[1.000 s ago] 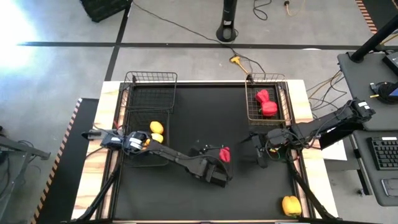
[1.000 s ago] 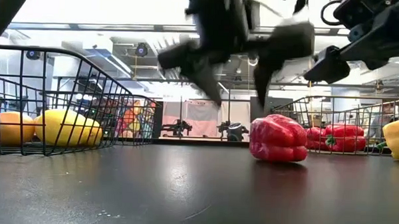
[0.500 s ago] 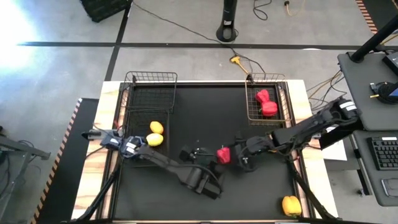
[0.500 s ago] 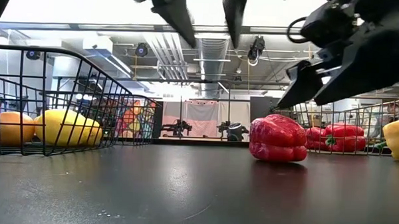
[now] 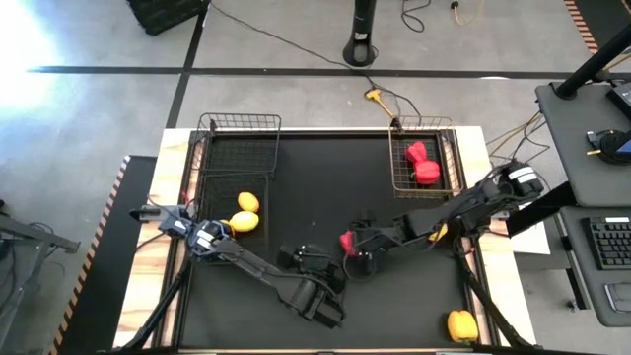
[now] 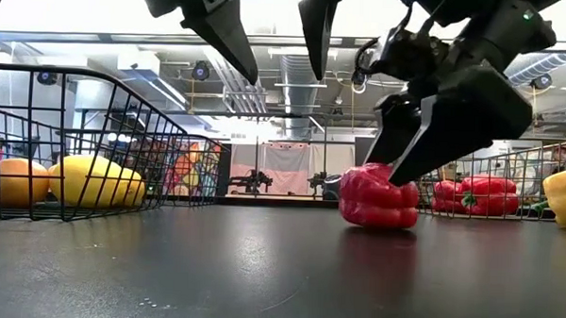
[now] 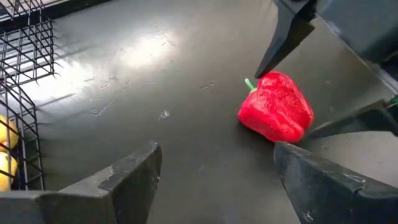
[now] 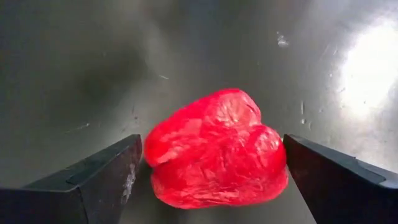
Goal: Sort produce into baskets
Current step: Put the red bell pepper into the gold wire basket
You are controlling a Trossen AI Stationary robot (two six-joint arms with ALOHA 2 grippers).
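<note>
A red pepper lies on its side on the black table, near the middle. My right gripper is open and low over it, with one finger on each side of the pepper. My left gripper is open and empty; it hangs above the table just left of the pepper, and the low view shows it high up. Three yellow-orange fruits lie in the left near basket. Two red peppers lie in the right basket. My right gripper comes slanting down from the table's right, and its open fingers stand on either side of the red pepper's flanks. I cannot tell whether the fingertips touch it. The pepper lies on the table.
A yellow pepper lies by the table's near right corner. A further wire basket stands at the far left. Both arms reach over the table's middle. Cables and a stand are on the floor beyond the far edge.
My right gripper has gone toward the table's left and down until its open fingers stand around the red pepper. My left gripper has risen and drawn back from the pepper toward the left and near side. The pepper has slid a little toward the left.
</note>
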